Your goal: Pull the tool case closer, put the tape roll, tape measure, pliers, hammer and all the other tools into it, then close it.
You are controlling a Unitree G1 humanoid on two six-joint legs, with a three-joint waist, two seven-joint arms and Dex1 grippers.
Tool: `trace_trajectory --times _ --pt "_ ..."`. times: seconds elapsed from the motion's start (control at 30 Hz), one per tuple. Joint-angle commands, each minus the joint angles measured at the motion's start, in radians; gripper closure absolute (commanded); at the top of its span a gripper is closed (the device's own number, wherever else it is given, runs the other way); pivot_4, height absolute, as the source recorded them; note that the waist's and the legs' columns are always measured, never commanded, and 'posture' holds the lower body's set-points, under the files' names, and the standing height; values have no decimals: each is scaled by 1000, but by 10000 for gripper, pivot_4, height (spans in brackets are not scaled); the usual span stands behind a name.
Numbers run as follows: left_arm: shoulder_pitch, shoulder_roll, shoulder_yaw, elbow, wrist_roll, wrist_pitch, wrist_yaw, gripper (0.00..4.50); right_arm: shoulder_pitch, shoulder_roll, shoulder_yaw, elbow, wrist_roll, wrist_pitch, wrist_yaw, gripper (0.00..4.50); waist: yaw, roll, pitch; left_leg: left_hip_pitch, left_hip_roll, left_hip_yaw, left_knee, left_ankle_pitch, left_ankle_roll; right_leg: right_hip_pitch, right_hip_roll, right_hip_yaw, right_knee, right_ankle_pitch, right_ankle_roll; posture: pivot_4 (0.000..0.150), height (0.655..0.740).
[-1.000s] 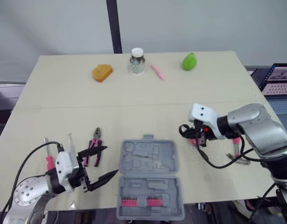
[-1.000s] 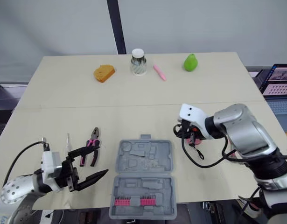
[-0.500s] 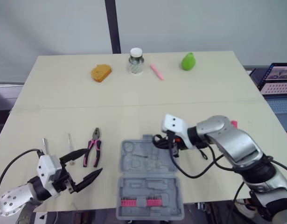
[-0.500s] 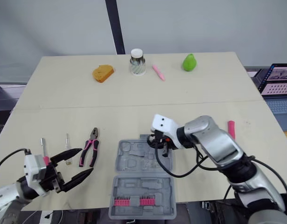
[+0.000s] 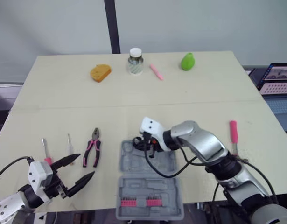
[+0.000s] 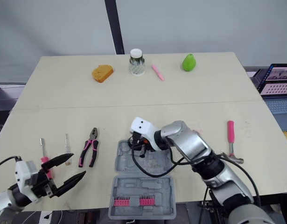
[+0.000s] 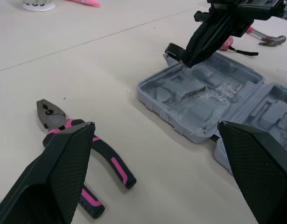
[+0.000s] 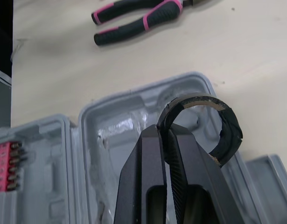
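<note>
Right hand [image 8: 165, 133] pinching the tape roll [image 8: 226, 128] by its rim — tool case [image 8: 106, 158] directly beneath.
Light, stiff ring, likely — pinching across its wall should hold.

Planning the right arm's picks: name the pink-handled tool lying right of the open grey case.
The pink-handled hammer, on the table right of the grey plastic tool case; the pink-and-black pliers and small pink-handled screwdriver lie left of it.
</note>
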Motion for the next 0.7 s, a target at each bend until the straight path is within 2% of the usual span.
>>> trace_trajectory --times 0.03,0.7 --pt "16 -10 28 -1 -17 -16 -1 0 -23 39 21 19 -4 -34 -17 44398 0 0 0 0 0 0 0 0 0 0 0 0 0 0 0 1500 6950" --pt "42 -41 15 6 11 -52 10 0 -43 151 80 228 -67 -158 -21 44398 -20 -1 -1 0 0 0 -1 0 -1 -3 0 0 5 0 -1 1500 6950"
